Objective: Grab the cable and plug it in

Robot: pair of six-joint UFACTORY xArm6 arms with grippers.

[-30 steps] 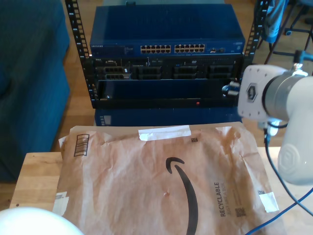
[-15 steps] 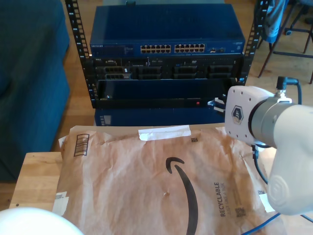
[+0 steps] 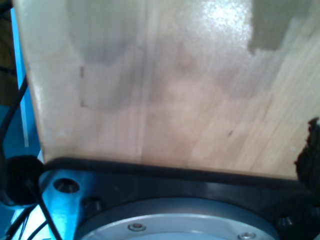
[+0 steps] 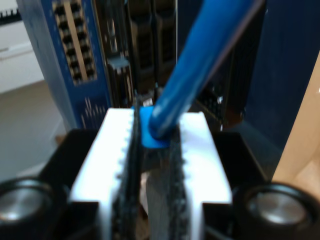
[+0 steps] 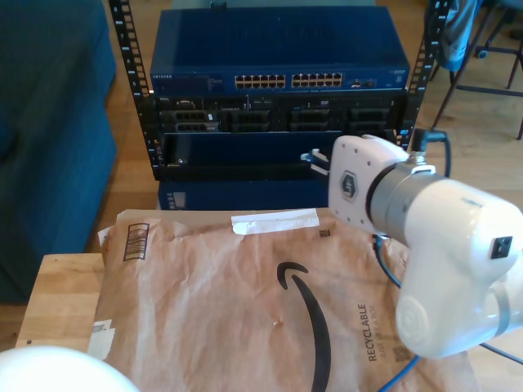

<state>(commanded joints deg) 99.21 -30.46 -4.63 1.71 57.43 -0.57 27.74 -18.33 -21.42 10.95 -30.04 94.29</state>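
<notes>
2nd claw [image 4: 152,145] clenched on cable [image 4: 200,65] plug end, facing rack switch [image 5: 278,61] ports upper-centre in ext view. Cable axis trails back. 1st claw: open.

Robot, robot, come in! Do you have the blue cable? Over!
My second gripper shut on the cable. Network switch ahead, not plugged yet. Path looks open.
</notes>
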